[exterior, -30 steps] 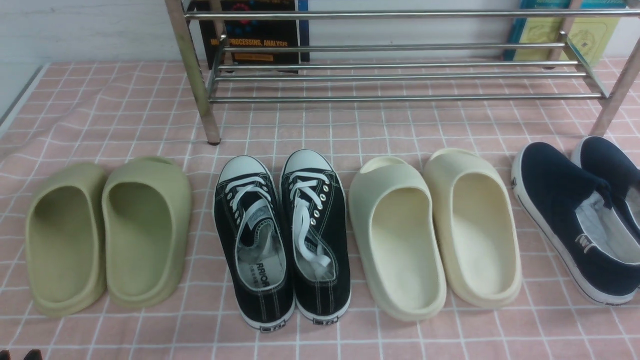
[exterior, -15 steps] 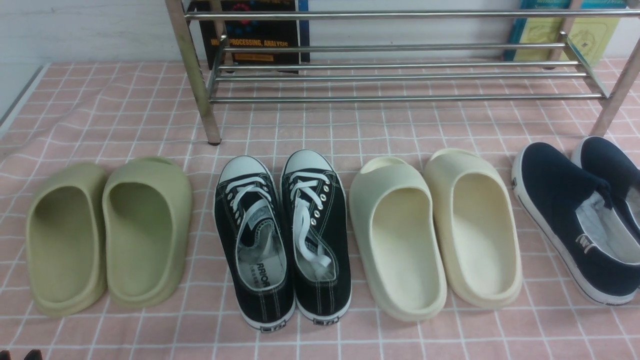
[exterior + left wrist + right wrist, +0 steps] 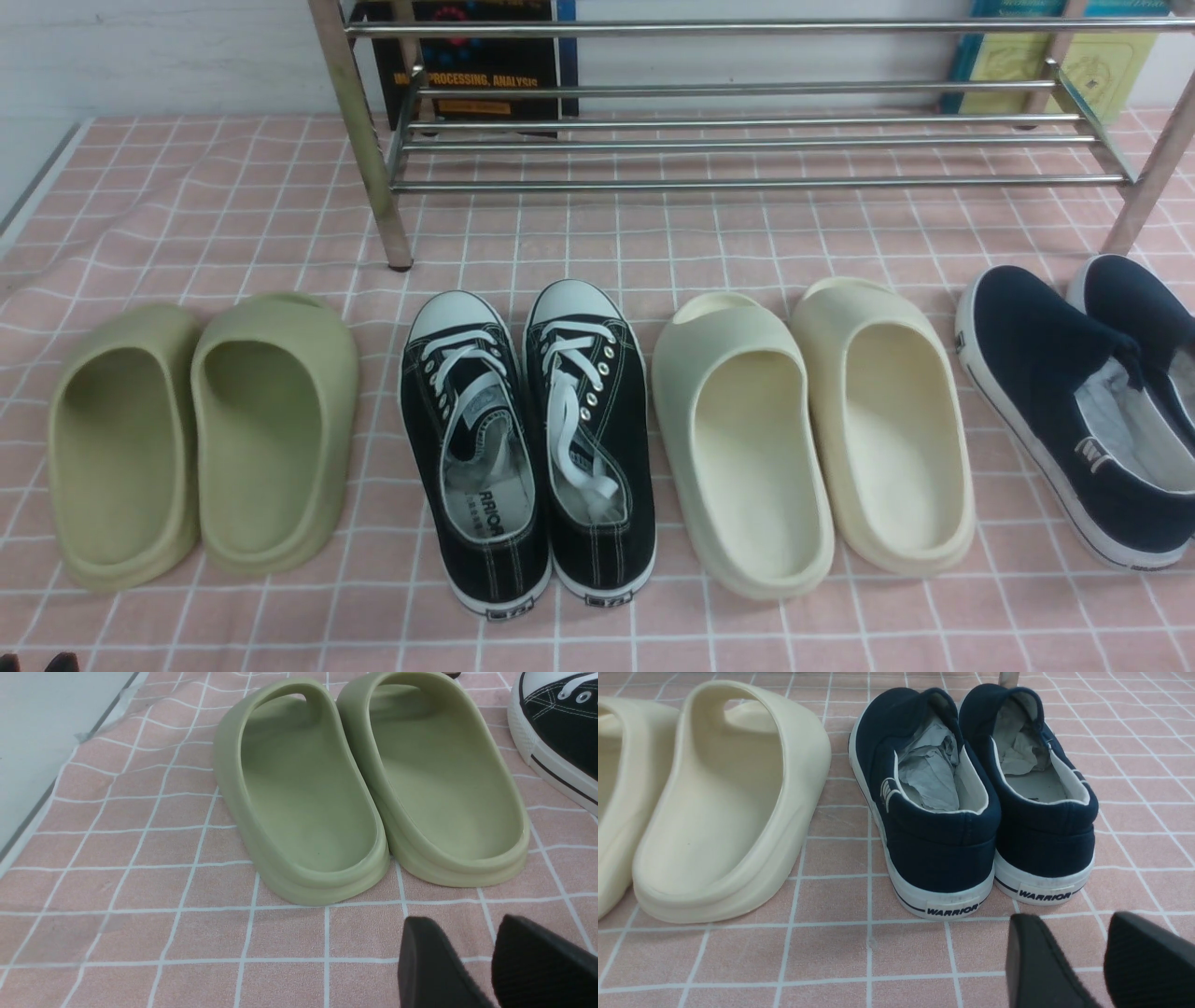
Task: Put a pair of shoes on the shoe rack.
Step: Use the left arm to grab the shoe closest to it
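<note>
The pair of shoes, two black canvas lace-up sneakers, stands side by side in the front view, the left one [image 3: 476, 448] and the right one [image 3: 588, 439], toes toward the shoe rack [image 3: 747, 182]. The silver rack stands at the back with bare bars. One sneaker's toe [image 3: 556, 732] shows in the left wrist view. My left gripper [image 3: 465, 921] is open and empty, low over the pink cloth in front of the olive slides. My right gripper [image 3: 1073, 918] is open and empty in front of the navy slip-ons. Only the left gripper's tips [image 3: 56, 663] show in the front view.
Olive slides [image 3: 201, 439] lie left of the sneakers, cream slides [image 3: 812, 439] right of them, navy slip-ons [image 3: 1074, 411] at the far right. Books [image 3: 476, 56] lean behind the rack. The cloth's left edge [image 3: 37, 187] borders a grey surface.
</note>
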Controlling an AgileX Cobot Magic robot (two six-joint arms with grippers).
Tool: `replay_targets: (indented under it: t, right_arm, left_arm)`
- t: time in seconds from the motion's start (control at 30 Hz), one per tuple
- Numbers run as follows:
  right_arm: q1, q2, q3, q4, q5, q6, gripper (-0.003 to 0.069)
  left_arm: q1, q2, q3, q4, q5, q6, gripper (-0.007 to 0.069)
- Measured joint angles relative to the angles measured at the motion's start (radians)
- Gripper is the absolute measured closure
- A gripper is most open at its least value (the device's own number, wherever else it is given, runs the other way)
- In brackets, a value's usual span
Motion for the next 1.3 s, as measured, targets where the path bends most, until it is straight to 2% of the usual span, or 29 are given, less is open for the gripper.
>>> replay_targets:
  t: [0.4,0.57,0.63,0.7,0.73,0.83,0.97,1.07,1.2,1.3]
  right_arm:
    - [0.0,0.0,0.0,0.0,0.0,0.0,0.0419]
    - [0.0,0.0,0.0,0.0,0.0,0.0,0.0419]
    - [0.0,0.0,0.0,0.0,0.0,0.0,0.0419]
    - [0.0,0.0,0.0,0.0,0.0,0.0,0.0419]
    - [0.0,0.0,0.0,0.0,0.0,0.0,0.0419]
    - [0.0,0.0,0.0,0.0,0.0,0.0,0.0419]
    - [0.0,0.0,0.0,0.0,0.0,0.0,0.0419]
    - [0.0,0.0,0.0,0.0,0.0,0.0,0.0419]
    - [0.0,0.0,0.0,0.0,0.0,0.0,0.0419]
    - [0.0,0.0,0.0,0.0,0.0,0.0,0.0419]
  left_arm:
    - [0.0,0.0,0.0,0.007,-0.009,-0.001,0.0384]
    - [0.0,0.0,0.003,-0.121,-0.07,-0.001,0.0384]
    - [0.0,0.0,0.004,-0.271,-0.153,-0.026,0.0384]
    - [0.0,0.0,0.004,-0.358,-0.189,-0.055,0.0384]
    - [0.0,0.0,0.004,-0.479,-0.248,-0.1,0.0384]
    - [0.0,0.0,0.004,-0.693,-0.354,-0.165,0.0384]
    - [0.0,0.0,0.004,-0.9,-0.466,-0.174,0.0384]
    - [0.0,0.0,0.004,-1.003,-0.511,-0.165,0.0384]
    - [0.0,0.0,0.004,-1.124,-0.563,-0.083,0.0384]
    - [0.0,0.0,0.004,-1.141,-0.574,-0.023,0.0384]
